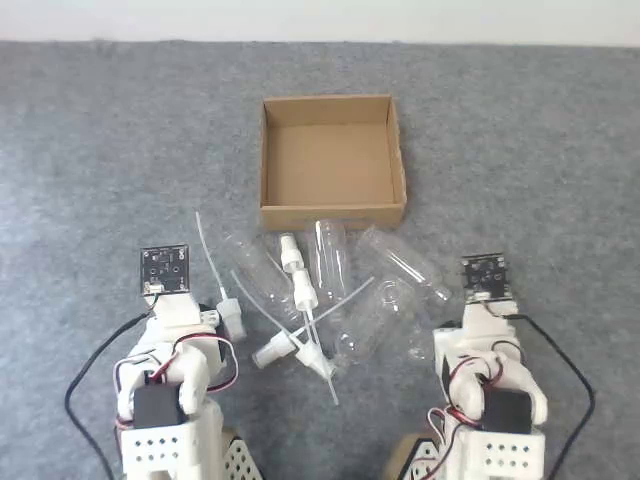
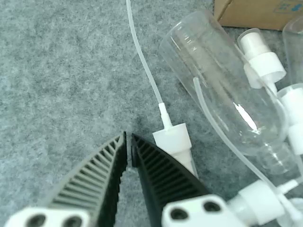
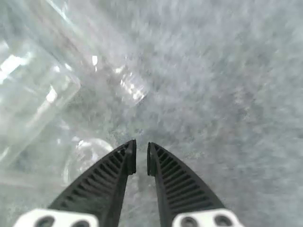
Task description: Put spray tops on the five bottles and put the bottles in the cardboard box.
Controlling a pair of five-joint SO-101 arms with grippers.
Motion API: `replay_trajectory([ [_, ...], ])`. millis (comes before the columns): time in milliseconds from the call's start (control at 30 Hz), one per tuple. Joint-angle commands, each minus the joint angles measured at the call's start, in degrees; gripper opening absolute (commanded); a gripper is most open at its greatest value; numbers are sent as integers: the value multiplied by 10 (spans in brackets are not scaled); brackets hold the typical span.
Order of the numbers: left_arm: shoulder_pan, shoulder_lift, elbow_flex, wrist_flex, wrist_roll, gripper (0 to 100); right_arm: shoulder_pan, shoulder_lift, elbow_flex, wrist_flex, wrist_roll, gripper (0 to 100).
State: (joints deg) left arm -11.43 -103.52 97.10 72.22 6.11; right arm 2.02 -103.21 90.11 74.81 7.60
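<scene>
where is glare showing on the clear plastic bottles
Left wrist view: white streaks along the clear plastic bottle; right wrist view: bright glints on a bottle's threaded neck; high view: faint sheen on the bottles.

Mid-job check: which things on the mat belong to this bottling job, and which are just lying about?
Belongs to the job:
- cardboard box
- clear bottles, lying on their sides
- spray tops, loose, with long dip tubes

Not part of it:
- grey mat
- black cables trailing from the arms
</scene>
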Motion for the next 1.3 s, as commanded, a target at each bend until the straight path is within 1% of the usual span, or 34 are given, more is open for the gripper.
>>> replay_trajectory([
  [0,-1,-8,-6,3,-3,13,53,-7,-79,-25,6,31],
  [133,-1,-8,-6,3,-3,13,102,-7,-112,-67,9,31],
  [300,-1,-8,-6,3,-3,13,105,-7,-150,-71,114,31],
  [500,-1,-8,-6,3,-3,13,105,-5,-225,-60,121,32],
  [633,-1,-8,-6,3,-3,13,63,-4,-290,-15,122,32],
  [733,-1,-8,-6,3,-3,13,18,-4,-338,20,123,32],
  [867,-1,-8,-6,3,-3,13,-2,-2,-391,45,124,33],
  [1033,-1,-8,-6,3,-3,13,-22,73,-455,95,124,91],
  [1167,-1,-8,-6,3,-3,13,-58,164,-513,136,122,118],
  [1267,-1,-8,-6,3,-3,13,-99,224,-543,168,121,195],
])
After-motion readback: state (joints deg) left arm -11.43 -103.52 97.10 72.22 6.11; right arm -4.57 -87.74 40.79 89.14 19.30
